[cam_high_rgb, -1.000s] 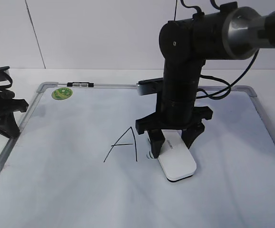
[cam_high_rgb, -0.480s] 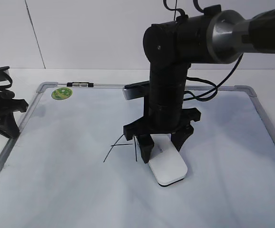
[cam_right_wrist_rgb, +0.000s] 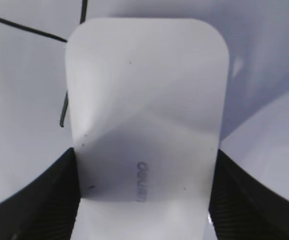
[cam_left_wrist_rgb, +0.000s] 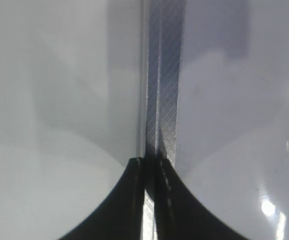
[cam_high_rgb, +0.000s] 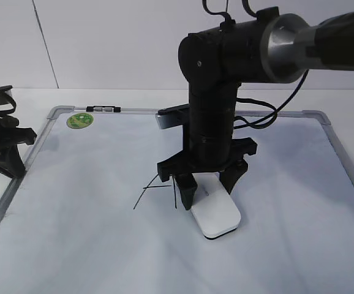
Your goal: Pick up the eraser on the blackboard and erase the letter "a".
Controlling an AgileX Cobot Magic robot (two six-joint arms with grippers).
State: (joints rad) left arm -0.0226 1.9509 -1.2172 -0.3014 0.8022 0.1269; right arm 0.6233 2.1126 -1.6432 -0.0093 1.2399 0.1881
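Observation:
My right gripper [cam_high_rgb: 210, 190] is shut on the white eraser [cam_high_rgb: 217, 214], whose underside rests on the blackboard [cam_high_rgb: 73, 245]. In the right wrist view the eraser [cam_right_wrist_rgb: 144, 100] fills the middle, and the black fingers clamp its two long sides at the gripper [cam_right_wrist_rgb: 143, 160]. The eraser sits just right of the capital "A" [cam_high_rgb: 149, 188] and covers part of the "A"'s right leg [cam_right_wrist_rgb: 63, 112]. The letter "a" does not show; its spot is under the eraser and gripper. My left gripper [cam_high_rgb: 5, 147] is parked at the board's left edge, shut and empty [cam_left_wrist_rgb: 149, 162].
A round green sticker [cam_high_rgb: 79, 120] and a small clip [cam_high_rgb: 103, 109] sit at the board's far left corner. The silver frame [cam_left_wrist_rgb: 164, 75] runs under my left gripper. A white wall stands behind the table.
My right gripper has slid the eraser left across the board, over the spot where the small "a" showed one second ago. The left arm has not moved.

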